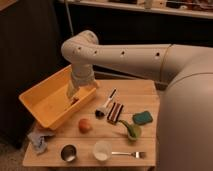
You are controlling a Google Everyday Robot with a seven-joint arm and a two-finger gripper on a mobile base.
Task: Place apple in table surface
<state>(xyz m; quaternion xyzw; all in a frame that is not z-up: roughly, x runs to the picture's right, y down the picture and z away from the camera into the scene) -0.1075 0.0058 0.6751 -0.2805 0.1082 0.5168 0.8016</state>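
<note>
Apple small, round, orange-red, smooth skin, resting on desk, just beside yellow bin, near metal cup, gripper over bin, apart from apple, open

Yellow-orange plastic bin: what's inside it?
The gripper hangs over the bin, beside a small dark item; the arm covers the floor beneath. The round orange-red apple lies outside, on the tan wooden table surface.
</note>
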